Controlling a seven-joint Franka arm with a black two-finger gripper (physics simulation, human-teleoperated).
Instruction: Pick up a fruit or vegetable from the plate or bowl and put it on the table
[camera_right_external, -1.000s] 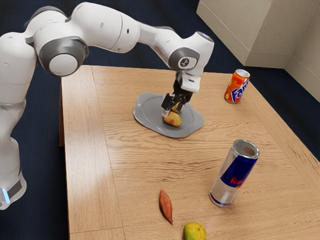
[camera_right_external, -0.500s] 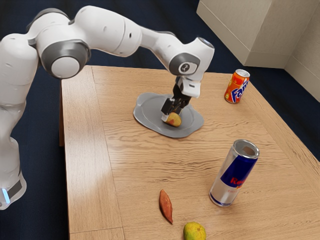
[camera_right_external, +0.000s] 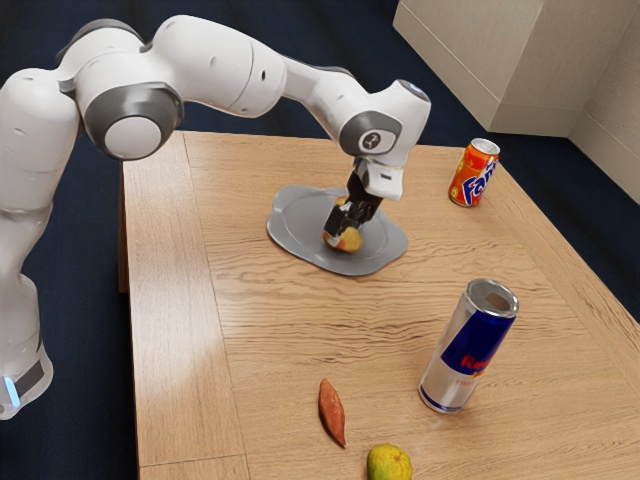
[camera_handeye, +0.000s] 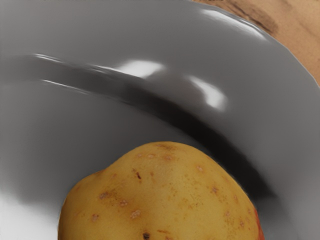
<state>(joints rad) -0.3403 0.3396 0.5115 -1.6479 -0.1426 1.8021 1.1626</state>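
Though whether it is open or gripping cannot be told, the black end effector (camera_right_external: 342, 233) reaches a rounded, brown-flecked yellow potato (camera_handeye: 160, 195) on a glossy grey plate (camera_right_external: 297, 220).

Looks pretty bright on the table (camera_right_external: 300, 330), kinda washed-out toward the exterior view's left. Throws white glare on the gray plate (camera_handeye: 165, 45) in the wrist view, plus dark curved shading.

Yellow potato (camera_handeye: 160, 195) w/ brown specks, grey plate (camera_right_external: 290, 225), lt-brown grained table (camera_right_external: 280, 340); blue & silver can (camera_right_external: 468, 350)
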